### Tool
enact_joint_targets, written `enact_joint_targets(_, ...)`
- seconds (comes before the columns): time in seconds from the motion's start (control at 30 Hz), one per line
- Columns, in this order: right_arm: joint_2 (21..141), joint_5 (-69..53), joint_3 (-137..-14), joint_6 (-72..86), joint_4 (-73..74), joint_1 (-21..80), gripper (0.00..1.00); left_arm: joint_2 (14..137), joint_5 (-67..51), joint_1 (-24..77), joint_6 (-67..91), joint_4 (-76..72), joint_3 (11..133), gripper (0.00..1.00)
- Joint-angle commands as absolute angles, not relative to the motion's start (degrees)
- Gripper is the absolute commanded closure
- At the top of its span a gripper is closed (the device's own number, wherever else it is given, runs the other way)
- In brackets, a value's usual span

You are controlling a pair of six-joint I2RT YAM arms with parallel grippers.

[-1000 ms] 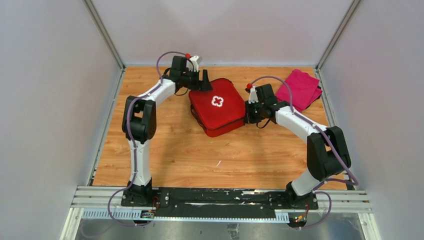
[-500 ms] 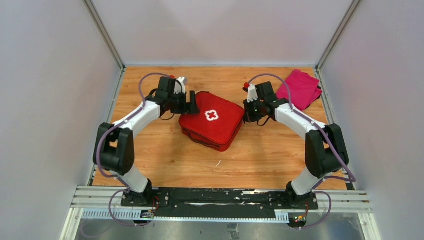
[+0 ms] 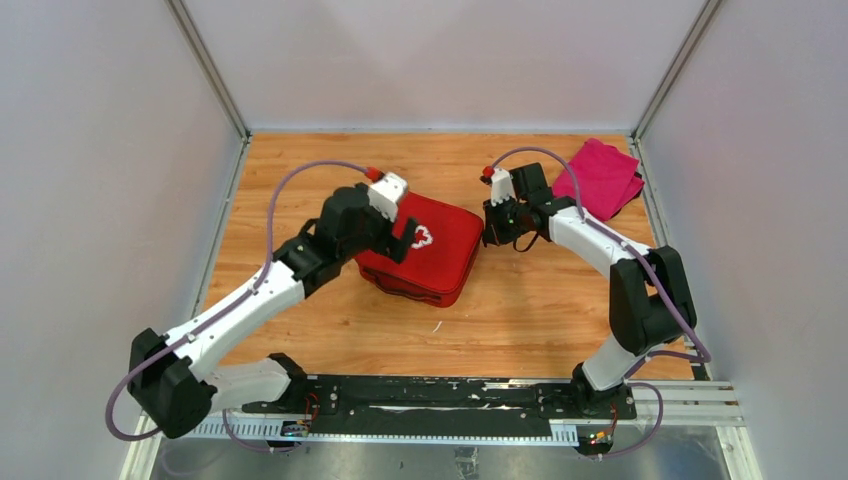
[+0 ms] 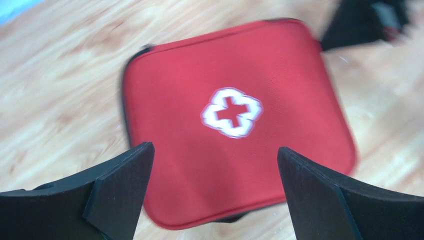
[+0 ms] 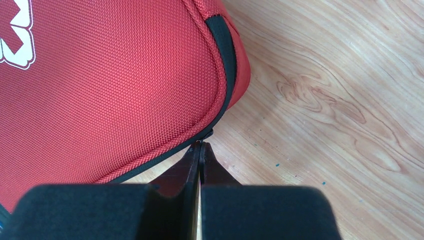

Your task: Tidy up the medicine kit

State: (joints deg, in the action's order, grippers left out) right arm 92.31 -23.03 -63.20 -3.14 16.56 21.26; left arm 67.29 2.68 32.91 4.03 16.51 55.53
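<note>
The red medicine kit (image 3: 437,262) lies closed on the wooden table, white cross up. It fills the left wrist view (image 4: 280,90) and the right wrist view (image 5: 100,85). My left gripper (image 3: 405,238) hovers over the kit's left part, open wide and empty (image 4: 215,150). My right gripper (image 3: 487,228) is at the kit's right corner. Its fingertips are pinched together (image 5: 200,145) right at the black zip line, on what looks like the small zip pull (image 5: 208,134).
A magenta folded cloth (image 3: 603,178) lies at the back right corner by the right wall. Grey walls enclose the table on three sides. A small white scrap (image 3: 437,326) lies on the wood in front of the kit.
The kit has slid left and turned a little. My left arm swung from the kit's far left corner to above its lid. My right gripper followed slightly left.
</note>
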Motion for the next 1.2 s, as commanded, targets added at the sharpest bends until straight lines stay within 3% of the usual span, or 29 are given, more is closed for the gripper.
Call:
enact_joint_targets(0.0, 93.0, -25.8, -65.0, -4.4, 17.7, 22.4, 1.0, 64.1, 1.9, 43.3, -12.7, 9.7, 50.1, 0.01)
enact_joint_targets(0.17, 93.2, -25.8, -64.9, -4.6, 18.1, 22.7, 1.0, 65.1, -4.8, 50.5, -24.3, 12.1, 48.0, 0.0)
enact_joint_targets(0.33, 93.3, -25.7, -65.0, -4.7, 18.2, 22.7, 1.0, 69.0, -1.8, 56.9, -37.0, 16.7, 47.0, 0.01)
enact_joint_targets(0.77, 92.2, -24.4, -64.1, -3.8, 19.3, 22.9, 1.0, 77.3, 3.1, 57.7, -36.6, 14.3, 45.8, 0.04)
enact_joint_targets(0.93, 90.7, -22.9, -61.8, -2.8, 19.5, 22.9, 1.0, 81.0, 6.4, 57.6, -32.7, 13.5, 47.7, 0.12)
enact_joint_targets(1.17, 88.5, -21.0, -58.8, -2.6, 21.2, 24.2, 1.0, 84.0, 10.0, 57.6, -28.8, 12.6, 50.1, 0.32)
